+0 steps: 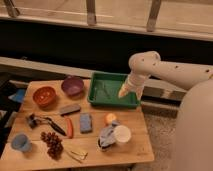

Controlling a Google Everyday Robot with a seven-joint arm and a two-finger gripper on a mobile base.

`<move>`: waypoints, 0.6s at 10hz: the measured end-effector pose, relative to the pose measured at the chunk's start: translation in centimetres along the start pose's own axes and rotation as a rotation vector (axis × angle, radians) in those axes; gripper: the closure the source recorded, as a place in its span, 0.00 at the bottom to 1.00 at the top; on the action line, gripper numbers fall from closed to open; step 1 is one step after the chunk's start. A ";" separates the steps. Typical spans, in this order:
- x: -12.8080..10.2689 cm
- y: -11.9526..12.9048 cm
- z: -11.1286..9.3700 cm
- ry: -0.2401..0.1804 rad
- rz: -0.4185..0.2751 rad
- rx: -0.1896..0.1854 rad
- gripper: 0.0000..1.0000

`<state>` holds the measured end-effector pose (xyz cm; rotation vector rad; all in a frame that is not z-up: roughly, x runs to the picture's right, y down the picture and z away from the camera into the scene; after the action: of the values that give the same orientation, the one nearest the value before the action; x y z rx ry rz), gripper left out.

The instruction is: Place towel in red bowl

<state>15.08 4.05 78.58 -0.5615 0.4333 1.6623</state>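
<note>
The red bowl (44,96) sits at the table's far left, empty. The towel (106,135), a crumpled grey-blue cloth, lies near the table's front right, beside a white cup (122,135). My gripper (122,92) hangs from the white arm over the right end of the green tray (95,95), well right of the bowl and behind the towel. It holds nothing that I can see.
A purple bowl (72,85) stands next to the red one. On the table lie a dark bar (70,109), a blue sponge (85,122), a red chili (69,127), grapes (52,143), a blue cup (20,142), a black brush (42,122) and an orange ball (110,118).
</note>
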 end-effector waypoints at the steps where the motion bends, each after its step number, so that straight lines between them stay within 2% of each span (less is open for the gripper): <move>1: 0.4 0.6 0.0 0.029 -0.035 0.010 0.32; 3: 2.1 2.7 -0.1 0.071 -0.089 0.019 0.32; 6: 6.6 4.9 0.0 0.143 -0.137 0.040 0.32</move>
<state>9.45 8.53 74.54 -0.6677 0.5194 1.4847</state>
